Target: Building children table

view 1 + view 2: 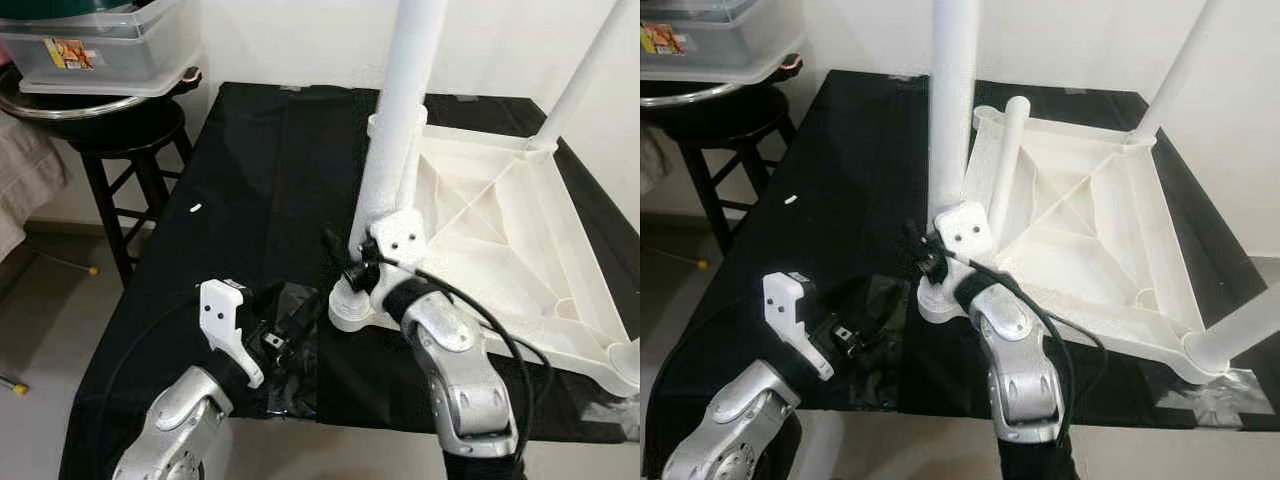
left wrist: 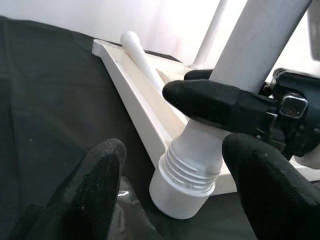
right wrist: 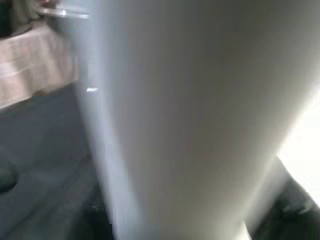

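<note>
The white table [image 1: 500, 250] lies upside down on a black cloth [image 1: 250, 180]. At its near corner a leg [image 1: 400, 120] stands straight up in its socket [image 2: 187, 182]. The right gripper [image 1: 362, 262] squeezes the leg low down, just above the socket. The left gripper [image 1: 285, 338] waits open beside the socket, not touching. The leg's threads show, so it likely needs more turning.

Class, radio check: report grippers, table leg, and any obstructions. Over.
Right gripper shut on leg, leg standing in tabletop corner socket. Left gripper open, beside the socket on black cloth. Nothing in the way.
</note>
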Robot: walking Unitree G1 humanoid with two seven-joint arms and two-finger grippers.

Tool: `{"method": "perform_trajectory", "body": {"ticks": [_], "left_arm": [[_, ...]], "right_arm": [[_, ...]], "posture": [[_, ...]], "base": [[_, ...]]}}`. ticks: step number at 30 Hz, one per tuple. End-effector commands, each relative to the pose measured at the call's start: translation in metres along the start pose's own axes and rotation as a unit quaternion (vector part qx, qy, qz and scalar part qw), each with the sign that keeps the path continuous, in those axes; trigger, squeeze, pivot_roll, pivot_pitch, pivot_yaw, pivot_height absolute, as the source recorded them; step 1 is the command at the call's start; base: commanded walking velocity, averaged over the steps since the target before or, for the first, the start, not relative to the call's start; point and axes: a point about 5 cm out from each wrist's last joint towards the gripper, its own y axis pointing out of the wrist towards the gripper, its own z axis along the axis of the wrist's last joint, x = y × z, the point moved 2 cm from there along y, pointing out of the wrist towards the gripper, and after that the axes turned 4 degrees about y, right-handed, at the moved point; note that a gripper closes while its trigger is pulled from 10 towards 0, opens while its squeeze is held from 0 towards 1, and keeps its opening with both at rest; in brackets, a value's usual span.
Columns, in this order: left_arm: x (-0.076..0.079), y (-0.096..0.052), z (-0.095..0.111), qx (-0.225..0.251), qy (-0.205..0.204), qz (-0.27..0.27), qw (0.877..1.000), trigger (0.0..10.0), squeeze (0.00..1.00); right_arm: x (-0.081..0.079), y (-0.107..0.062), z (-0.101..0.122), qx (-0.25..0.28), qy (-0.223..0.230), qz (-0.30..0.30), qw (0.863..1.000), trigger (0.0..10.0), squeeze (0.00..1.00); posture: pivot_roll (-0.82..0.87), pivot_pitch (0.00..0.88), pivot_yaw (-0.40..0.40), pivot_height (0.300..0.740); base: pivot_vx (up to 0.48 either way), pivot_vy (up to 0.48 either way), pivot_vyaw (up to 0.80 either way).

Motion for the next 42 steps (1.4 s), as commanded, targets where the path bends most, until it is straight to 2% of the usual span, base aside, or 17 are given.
{"method": "perform_trajectory", "body": {"ticks": [1, 4, 5, 6, 7, 9, 10, 16, 19, 20, 22, 26, 32, 36, 40, 41, 42], "left_arm": [[0.000, 0.000, -0.002, -0.001, -0.002, 0.000, 1.000, 10.0, 0.00], [0.000, 0.000, -0.002, -0.001, -0.002, -0.001, 1.000, 10.0, 0.00], [0.001, 0.000, -0.003, -0.001, -0.003, -0.002, 1.000, 10.0, 0.00], [0.001, 0.000, -0.003, -0.001, -0.003, -0.002, 1.000, 10.0, 0.00], [0.003, 0.001, -0.003, -0.001, -0.005, -0.004, 1.000, 10.0, 0.00], [0.004, 0.001, -0.004, -0.001, -0.006, -0.005, 1.000, 10.0, 0.00], [0.005, 0.001, -0.004, 0.000, -0.007, -0.005, 1.000, 10.0, 0.00], [0.007, 0.001, -0.005, 0.001, -0.008, -0.004, 1.000, 10.0, 0.00], [0.009, -0.001, -0.006, 0.001, -0.007, -0.002, 1.000, 10.0, 0.00], [0.009, -0.001, -0.006, 0.001, -0.007, -0.002, 1.000, 10.0, 0.00], [0.010, -0.001, -0.006, 0.000, -0.006, -0.002, 1.000, 10.0, 0.00], [0.012, -0.002, -0.005, 0.000, -0.006, -0.002, 1.000, 10.0, 0.00], [0.013, -0.003, -0.005, 0.000, -0.005, -0.001, 1.000, 10.0, 0.00], [0.013, -0.003, -0.004, 0.001, -0.005, -0.001, 1.000, 10.0, 0.00], [0.017, -0.011, 0.002, 0.004, 0.008, -0.033, 0.999, 10.0, 0.00], [0.017, -0.011, 0.002, 0.004, 0.008, -0.033, 0.999, 10.0, 0.00], [0.021, -0.015, 0.003, 0.002, 0.012, -0.054, 0.998, 10.0, 0.00]], "right_arm": [[0.008, 0.002, 0.015, 0.029, 0.019, 0.035, 0.999, 10.0, 1.00], [0.012, 0.003, 0.024, 0.050, 0.017, 0.055, 0.997, 10.0, 1.00], [0.011, 0.003, 0.034, 0.064, 0.015, 0.116, 0.991, 10.0, 1.00], [0.011, 0.003, 0.034, 0.064, 0.015, 0.116, 0.991, 10.0, 1.00], [0.020, -0.001, 0.048, 0.061, -0.058, 0.237, 0.968, 10.0, 0.85], [0.025, -0.003, 0.051, 0.052, -0.083, 0.273, 0.957, 10.0, 0.85], [0.030, -0.004, 0.054, 0.040, -0.104, 0.309, 0.944, 10.0, 0.00], [0.041, 0.007, 0.071, 0.045, -0.114, 0.351, 0.928, 10.0, 0.00], [0.042, 0.009, 0.075, 0.030, -0.094, 0.420, 0.902, 10.0, 0.00], [0.042, 0.009, 0.075, 0.030, -0.094, 0.420, 0.902, 10.0, 0.00], [0.042, 0.007, 0.073, 0.013, -0.083, 0.468, 0.880, 0.0, 0.00], [0.045, 0.007, 0.068, -0.003, -0.068, 0.508, 0.859, 0.0, 0.00], [0.048, 0.007, 0.065, -0.002, -0.052, 0.513, 0.857, 0.0, 0.00], [0.055, 0.003, 0.061, 0.006, -0.040, 0.491, 0.870, 0.0, 0.00], [0.060, -0.006, 0.014, -0.033, -0.035, 0.296, 0.954, 0.0, 0.00], [0.060, -0.006, 0.014, -0.033, -0.035, 0.296, 0.954, 0.0, 0.00], [0.058, -0.009, 0.002, -0.050, -0.042, 0.249, 0.966, 0.0, 0.00]], "posture": [[0.05, 0.134, -0.068, 0.740], [0.05, 0.134, -0.068, 0.740], [0.05, 0.131, -0.068, 0.740], [0.05, 0.131, -0.068, 0.740], [0.06, 0.132, -0.073, 0.740], [0.06, 0.132, -0.073, 0.740], [0.07, 0.129, -0.078, 0.740], [0.08, 0.127, -0.088, 0.740], [0.09, 0.126, -0.094, 0.740], [0.09, 0.126, -0.094, 0.740], [0.10, 0.131, -0.098, 0.740], [0.11, 0.138, -0.098, 0.740], [0.11, 0.143, -0.094, 0.740], [0.10, 0.152, -0.097, 0.740], [0.06, 0.159, -0.077, 0.740], [0.06, 0.159, -0.077, 0.740], [0.06, 0.159, -0.077, 0.740]], "base": [[0.000, 0.000, 0.00], [0.000, 0.000, 0.00], [0.000, 0.000, 0.00], [0.000, 0.000, 0.00], [0.000, 0.000, 0.00], [0.000, 0.000, 0.00], [0.000, 0.000, 0.00], [0.000, 0.000, 0.00], [0.000, 0.000, 0.00], [0.000, 0.000, 0.00], [0.000, 0.000, 0.00], [0.000, 0.000, 0.00], [0.000, 0.000, 0.00], [0.000, 0.000, 0.00], [0.000, 0.000, 0.00], [0.000, 0.000, 0.00], [0.000, 0.000, 0.00]]}}
